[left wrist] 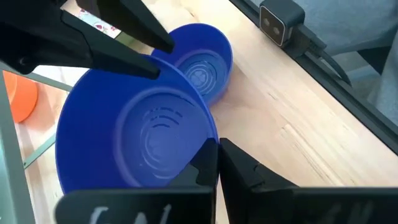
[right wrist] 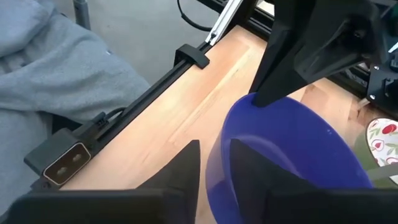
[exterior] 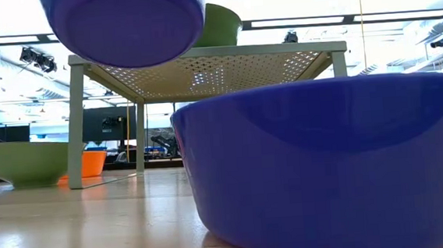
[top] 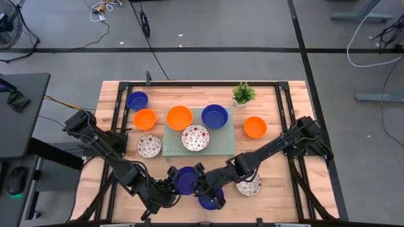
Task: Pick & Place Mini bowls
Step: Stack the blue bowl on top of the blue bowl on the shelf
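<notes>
Near the front edge of the table, both arms are meeting over 2 dark blue bowls. The left gripper is pinching the rim of one blue bowl with its fingers shut tight on it, and the low view shows that bowl hanging in the air. The second blue bowl is sitting on the wood just beside it. The right gripper is placing its fingers on either side of the raised bowl's wall, 1 inside and 1 outside, with a narrow gap. I cannot tell if they are squeezing it yet.

To do this step well, I think the right fingers should grip the rim firmly before the left ones let go, and the bowl should stay level so it is not knocking the one below.

The bowls are round, shallow, smooth and shiny, with faint rings in the bottom. More bowls are waiting farther back: orange ones, blue ones and white ones with red speckles. Some are lying on a pale green tray full of little holes. The table is pale wood with straight grain.
</notes>
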